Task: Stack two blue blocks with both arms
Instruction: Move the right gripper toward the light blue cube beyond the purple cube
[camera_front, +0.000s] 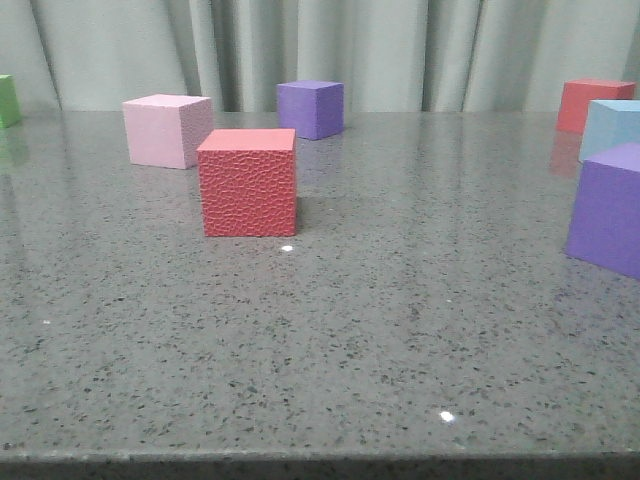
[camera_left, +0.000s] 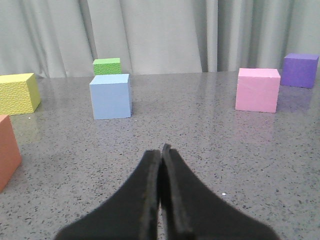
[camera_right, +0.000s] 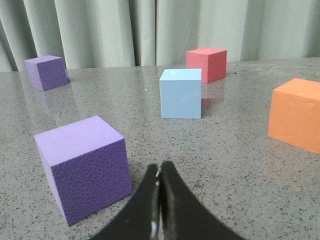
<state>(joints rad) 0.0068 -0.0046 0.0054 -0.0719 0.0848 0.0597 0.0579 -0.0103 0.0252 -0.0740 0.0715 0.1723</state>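
Near table (camera_front: 330, 350): bare, open passage.
Middle: red cube (camera_front: 247, 181) blocks.
Right edge: purple cube (camera_front: 608, 208) crowds blue block (camera_front: 610, 125).

red cube (camera_front: 248, 182) | pink cube (camera_front: 166, 129) | 2 purple cubes (camera_front: 310, 108)

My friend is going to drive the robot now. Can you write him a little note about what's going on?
Left gripper: shut, empty, low over the table.
Right gripper: shut, empty too.
One blue block sits ahead of the left gripper, in front of a green cube.
The other blue block sits ahead of the right gripper, past a purple cube; it shows at the right edge of the front view.
Done: nothing, both blocks are on the table, apart.
Left: grab the blocks and stack one on the other.
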